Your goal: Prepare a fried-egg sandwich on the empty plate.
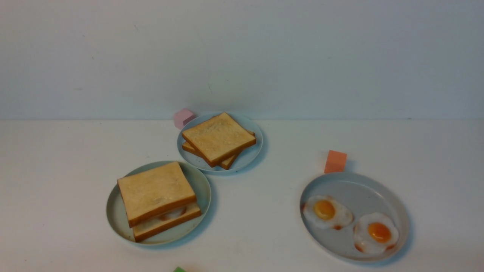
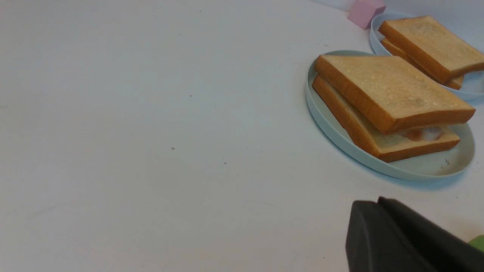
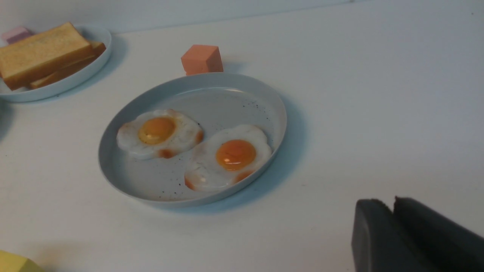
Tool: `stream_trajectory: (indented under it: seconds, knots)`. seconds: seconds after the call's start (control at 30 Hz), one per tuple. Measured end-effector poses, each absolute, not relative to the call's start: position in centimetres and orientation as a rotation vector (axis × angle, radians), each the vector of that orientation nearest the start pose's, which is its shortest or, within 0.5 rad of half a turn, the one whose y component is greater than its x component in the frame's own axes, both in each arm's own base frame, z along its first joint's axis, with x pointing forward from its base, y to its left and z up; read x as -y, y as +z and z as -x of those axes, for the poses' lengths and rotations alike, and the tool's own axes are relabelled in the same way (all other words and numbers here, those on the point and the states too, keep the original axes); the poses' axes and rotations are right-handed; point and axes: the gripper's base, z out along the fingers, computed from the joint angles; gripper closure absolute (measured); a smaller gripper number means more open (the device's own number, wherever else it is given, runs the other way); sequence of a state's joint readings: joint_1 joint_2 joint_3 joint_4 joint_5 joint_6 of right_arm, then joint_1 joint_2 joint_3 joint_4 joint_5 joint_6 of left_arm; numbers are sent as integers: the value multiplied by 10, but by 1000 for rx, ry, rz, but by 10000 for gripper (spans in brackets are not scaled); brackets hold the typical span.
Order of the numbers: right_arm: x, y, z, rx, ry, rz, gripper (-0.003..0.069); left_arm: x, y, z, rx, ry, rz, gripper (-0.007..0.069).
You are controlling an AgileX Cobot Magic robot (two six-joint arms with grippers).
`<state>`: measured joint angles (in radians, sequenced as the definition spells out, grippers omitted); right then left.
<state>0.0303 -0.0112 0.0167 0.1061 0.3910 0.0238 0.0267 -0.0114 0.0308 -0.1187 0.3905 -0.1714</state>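
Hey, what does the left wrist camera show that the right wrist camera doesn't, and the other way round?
Only the left wrist view shows the fried-egg sandwich on the mint-green plate, plus the left gripper, its fingers pressed together. Only the right wrist view shows the grey speckled plate with two fried eggs, the orange block, a yellow block and the partly open right gripper. Both show the toast stack on the blue-grey plate, the pink block and the white table.
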Motion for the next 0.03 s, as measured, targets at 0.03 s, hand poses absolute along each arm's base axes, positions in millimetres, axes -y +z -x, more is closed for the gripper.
stream_trajectory:
  seconds: [0.03]
  knots:
    - [-5,173,-52,-1879,142,-58,560,3,169,-52,-1879,-216,260,601]
